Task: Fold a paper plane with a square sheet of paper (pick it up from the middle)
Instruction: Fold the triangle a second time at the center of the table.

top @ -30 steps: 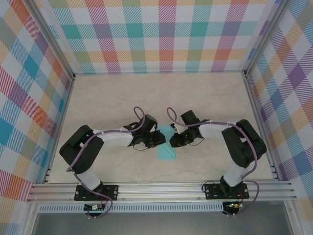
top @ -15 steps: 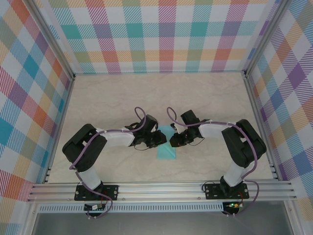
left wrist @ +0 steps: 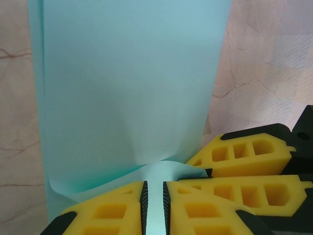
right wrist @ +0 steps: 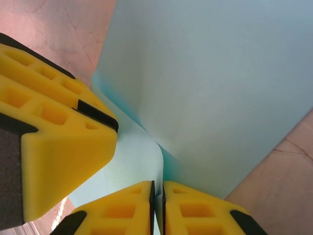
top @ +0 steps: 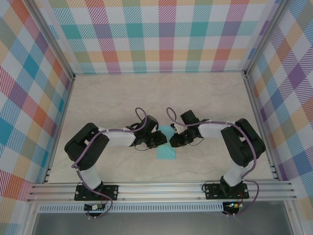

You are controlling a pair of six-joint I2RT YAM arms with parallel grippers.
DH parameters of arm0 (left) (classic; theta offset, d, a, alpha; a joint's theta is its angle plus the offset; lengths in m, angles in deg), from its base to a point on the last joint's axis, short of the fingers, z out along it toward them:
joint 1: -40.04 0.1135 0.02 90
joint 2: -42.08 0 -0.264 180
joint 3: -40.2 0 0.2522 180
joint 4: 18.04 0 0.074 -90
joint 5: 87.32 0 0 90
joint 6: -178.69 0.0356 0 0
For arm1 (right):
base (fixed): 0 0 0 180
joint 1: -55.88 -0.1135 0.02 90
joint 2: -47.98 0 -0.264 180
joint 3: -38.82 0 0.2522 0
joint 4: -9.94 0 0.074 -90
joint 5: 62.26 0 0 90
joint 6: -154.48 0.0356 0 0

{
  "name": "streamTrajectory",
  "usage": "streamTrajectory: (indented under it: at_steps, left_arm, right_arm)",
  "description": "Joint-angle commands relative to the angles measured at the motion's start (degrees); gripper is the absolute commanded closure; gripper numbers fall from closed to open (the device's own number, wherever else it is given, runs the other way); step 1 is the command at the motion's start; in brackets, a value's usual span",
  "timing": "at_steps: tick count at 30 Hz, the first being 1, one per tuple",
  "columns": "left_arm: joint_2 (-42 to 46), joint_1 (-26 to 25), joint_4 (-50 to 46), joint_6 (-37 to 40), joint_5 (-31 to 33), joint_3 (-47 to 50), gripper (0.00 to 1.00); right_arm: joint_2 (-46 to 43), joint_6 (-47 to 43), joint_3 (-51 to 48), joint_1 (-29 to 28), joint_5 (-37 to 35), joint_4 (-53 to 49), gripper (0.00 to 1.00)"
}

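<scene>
The light cyan paper [top: 166,152] lies as a narrow folded strip at mid-table, between my two grippers. My left gripper [top: 160,140] meets it from the left and my right gripper [top: 172,141] from the right, tips nearly touching. In the left wrist view the paper [left wrist: 127,88] humps up into my left gripper [left wrist: 154,203], whose pads stand close on a raised fold. The right gripper's yellow fingers [left wrist: 244,154] sit just beside. In the right wrist view my right gripper [right wrist: 157,205] is shut on a thin raised edge of the paper [right wrist: 220,73]. A left finger [right wrist: 54,132] looms beside it.
The marble-patterned table top [top: 122,98] is bounded by plaid walls on three sides. An aluminium rail [top: 161,191] with both arm bases runs along the near edge. Both forearms lie low across the table's near half.
The left arm's elbow has shifted slightly to the right. Both grippers and the paper stay where they were.
</scene>
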Motion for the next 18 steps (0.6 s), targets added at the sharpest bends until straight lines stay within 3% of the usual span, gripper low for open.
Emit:
streamTrajectory:
  at_steps: [1,12,18]
  left_arm:
    - [-1.60,-1.09,0.07,-0.28,0.79,1.34,0.82]
    - [-3.21,-1.55,0.96,-0.46,1.35,2.27,0.82]
    - [-3.16,-1.64,-0.18,0.11,1.94,2.41,0.83]
  right_arm:
    - [0.95,-0.77,1.69,0.33,-0.25,-1.02,0.86]
    - [1.43,-0.63,1.96,0.32,-0.66,-1.44,0.84]
    - [-3.35,2.31,1.74,0.64,-3.91,-3.66,0.70]
